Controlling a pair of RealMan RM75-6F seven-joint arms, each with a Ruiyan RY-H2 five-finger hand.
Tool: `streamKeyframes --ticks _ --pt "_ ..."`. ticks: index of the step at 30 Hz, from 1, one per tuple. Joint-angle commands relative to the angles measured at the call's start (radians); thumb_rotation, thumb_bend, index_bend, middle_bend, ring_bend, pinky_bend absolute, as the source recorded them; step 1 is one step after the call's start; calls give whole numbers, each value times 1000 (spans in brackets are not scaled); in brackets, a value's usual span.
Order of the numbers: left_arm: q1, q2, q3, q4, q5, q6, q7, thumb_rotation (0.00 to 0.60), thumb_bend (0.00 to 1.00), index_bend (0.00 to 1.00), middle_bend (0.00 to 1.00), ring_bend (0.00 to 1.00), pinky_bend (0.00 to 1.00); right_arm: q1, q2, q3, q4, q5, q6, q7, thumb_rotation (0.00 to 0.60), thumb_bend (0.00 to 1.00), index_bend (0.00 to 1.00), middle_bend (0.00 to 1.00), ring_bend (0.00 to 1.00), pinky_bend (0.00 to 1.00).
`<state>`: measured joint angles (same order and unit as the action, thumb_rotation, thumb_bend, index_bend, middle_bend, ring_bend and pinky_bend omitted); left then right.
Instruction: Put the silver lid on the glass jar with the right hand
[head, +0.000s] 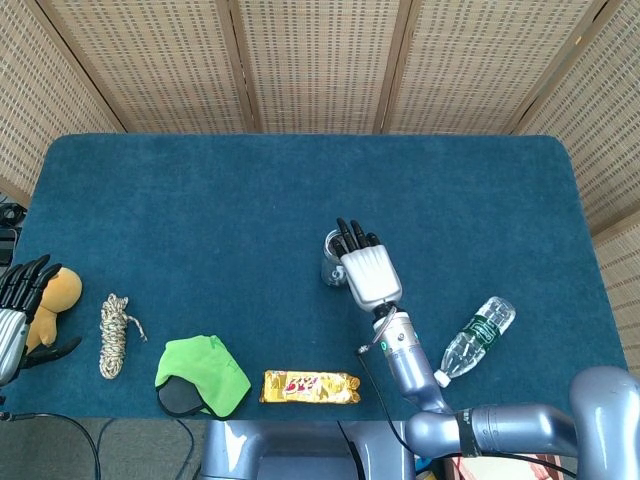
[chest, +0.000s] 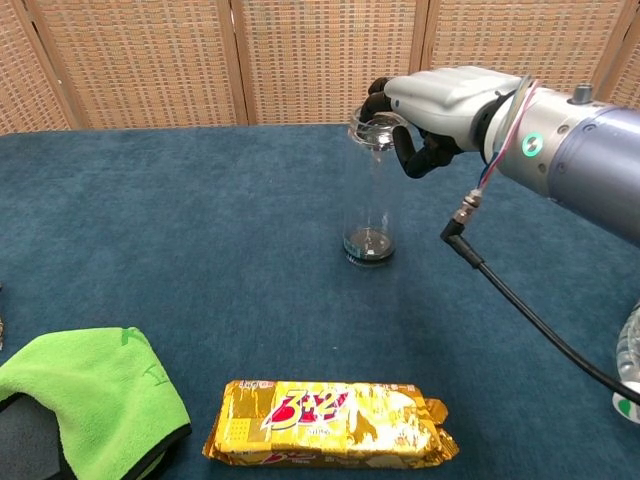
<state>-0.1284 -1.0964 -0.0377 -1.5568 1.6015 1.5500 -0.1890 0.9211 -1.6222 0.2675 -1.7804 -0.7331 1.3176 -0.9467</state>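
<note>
Looks like a lab/demo data-collection station, not a home. Table (head: 200, 190) covered in dark teal felt, boxed in by woven rattan screen panels (head: 310, 60). Unrelated props laid along the front edge: plush toy (head: 55, 295), rope bundle (head: 113, 335), green cloth (head: 205, 372), biscuit pack (chest: 328, 423), plastic water bottle (head: 478, 335).

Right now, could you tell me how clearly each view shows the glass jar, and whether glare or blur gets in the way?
Chest view: sharp, evenly lit; the glass jar is see-through, with bright glints at its rim under the right hand. Head view: the jar is small, partly hidden by that hand; no blur.
</note>
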Motion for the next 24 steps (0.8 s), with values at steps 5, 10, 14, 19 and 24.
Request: streamKeyframes --ticks 5,10,14,19,24 --pt "0 0 0 0 0 0 0 600 166 0 0 0 0 1 0 -1 0 4 0 -1 600 1000 220 0 0 266" --pt "0 0 0 0 -1 -1 0 600 166 0 0 0 0 2 0 -2 0 8 -2 -2 600 1000 220 0 0 267" --pt "-1 0 -1 0 -2 -1 -1 600 166 0 0 0 0 3 0 -2 1 14 -4 -2 600 1000 220 0 0 267" --pt "0 1 -2 0 -2 0 -3 600 166 0 0 0 0 6 -1 -3 1 20 -7 -4 600 1000 220 0 0 267" --pt "0 0 -1 2 -1 1 -3 600 166 0 0 0 0 8 -2 -2 2 20 -4 -4 600 1000 220 0 0 267"
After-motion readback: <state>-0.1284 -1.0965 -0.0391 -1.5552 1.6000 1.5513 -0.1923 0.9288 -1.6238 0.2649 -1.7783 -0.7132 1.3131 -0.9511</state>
